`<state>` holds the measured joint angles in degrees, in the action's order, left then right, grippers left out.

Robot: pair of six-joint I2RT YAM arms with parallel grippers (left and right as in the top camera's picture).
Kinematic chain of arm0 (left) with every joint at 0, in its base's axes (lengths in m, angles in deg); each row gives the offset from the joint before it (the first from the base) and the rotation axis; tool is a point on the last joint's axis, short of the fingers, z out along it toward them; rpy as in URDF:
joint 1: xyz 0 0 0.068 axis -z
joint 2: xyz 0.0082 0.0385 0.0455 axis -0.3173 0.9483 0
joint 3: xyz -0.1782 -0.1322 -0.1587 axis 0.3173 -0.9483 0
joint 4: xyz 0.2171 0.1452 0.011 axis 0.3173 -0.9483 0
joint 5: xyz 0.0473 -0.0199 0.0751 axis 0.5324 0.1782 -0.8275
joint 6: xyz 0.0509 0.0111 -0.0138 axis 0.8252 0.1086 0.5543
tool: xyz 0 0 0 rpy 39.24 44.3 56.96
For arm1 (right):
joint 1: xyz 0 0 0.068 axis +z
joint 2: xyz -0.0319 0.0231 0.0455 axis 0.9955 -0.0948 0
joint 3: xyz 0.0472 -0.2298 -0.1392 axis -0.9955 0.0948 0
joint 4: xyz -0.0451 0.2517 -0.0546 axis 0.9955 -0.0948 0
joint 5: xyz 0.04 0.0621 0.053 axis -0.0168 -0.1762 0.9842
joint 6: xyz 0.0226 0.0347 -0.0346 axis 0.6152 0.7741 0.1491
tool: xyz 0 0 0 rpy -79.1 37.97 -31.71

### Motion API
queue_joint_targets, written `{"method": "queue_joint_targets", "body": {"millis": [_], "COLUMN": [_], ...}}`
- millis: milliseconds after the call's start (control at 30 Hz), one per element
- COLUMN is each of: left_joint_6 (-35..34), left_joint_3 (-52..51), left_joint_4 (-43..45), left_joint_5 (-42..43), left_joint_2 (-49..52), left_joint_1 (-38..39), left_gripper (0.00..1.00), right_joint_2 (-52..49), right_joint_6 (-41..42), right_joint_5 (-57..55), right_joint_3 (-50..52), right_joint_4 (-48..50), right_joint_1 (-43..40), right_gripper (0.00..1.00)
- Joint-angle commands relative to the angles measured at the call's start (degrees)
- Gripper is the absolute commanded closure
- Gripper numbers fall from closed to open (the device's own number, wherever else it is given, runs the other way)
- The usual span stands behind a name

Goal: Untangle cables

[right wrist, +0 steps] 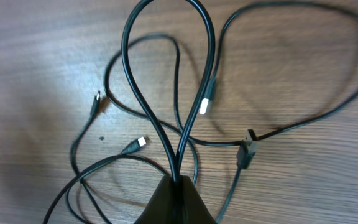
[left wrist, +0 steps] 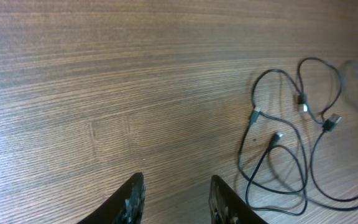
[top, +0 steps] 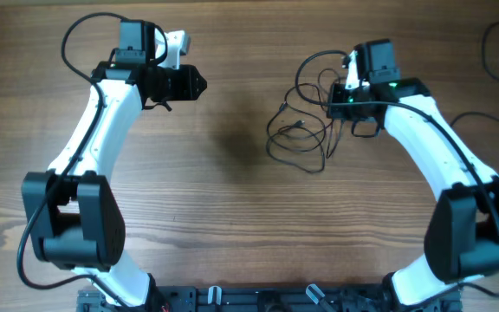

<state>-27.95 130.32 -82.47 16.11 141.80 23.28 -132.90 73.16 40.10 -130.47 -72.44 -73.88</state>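
A brown wooden table (top: 232, 225) (grain running side to side) fills every view.

The work surface is a wooden table (top: 232, 208) with brown grain that runs left to right in the overhead view. Locate the cables (right wrist: 214, 59) on its right half, toward the far edge. They lie as loose, overlapping loops of thin black wire. You will see several plug tips (left wrist: 255, 116) resting on the wood, some with silver ends, each apart from the others. A separate black cable (top: 484, 52) curves across the far right corner, well apart from the loops. A black base rail (top: 258, 299) sits along the near edge of the surface.
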Motion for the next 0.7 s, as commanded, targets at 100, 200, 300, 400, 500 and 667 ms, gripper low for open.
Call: {"method": "queue_joint_targets", "body": {"millis": [100,200,300,400,500,667], "left_joint_6": [0.70,0.70,0.70,0.70,0.70,0.72], "left_joint_3": [-0.37,-0.37,-0.37,-0.37,-0.37,-0.37], "left_joint_4": [-0.20,-0.37,-0.59,-0.63,-0.96,-1.05], "left_joint_5": [0.87,0.87,0.87,0.87,0.90,0.87], "left_joint_2": [-2.21,-2.21,-2.21,-2.21,-2.21,-2.21], "left_joint_1": [0.00,0.00,0.00,0.00,0.00,0.00], "left_gripper": [0.65,0.64,0.64,0.64,0.64,0.64], "right_joint_2": [-6.43,-7.80,-9.20,-9.31,-9.31,-9.31], "right_joint_6": [0.57,0.68,2.21,4.74,7.02,7.76], "right_joint_5": [0.55,0.52,0.31,-0.66,-2.73,-2.97], "right_joint_3": [0.50,0.50,0.50,0.50,0.50,0.50], "right_joint_4": [0.02,-0.20,-1.64,-2.49,-3.04,-2.99], "right_joint_1": [2.71,3.87,4.85,4.90,4.90,4.90], "right_gripper": [0.96,0.95,0.95,0.95,0.96,0.95]}}
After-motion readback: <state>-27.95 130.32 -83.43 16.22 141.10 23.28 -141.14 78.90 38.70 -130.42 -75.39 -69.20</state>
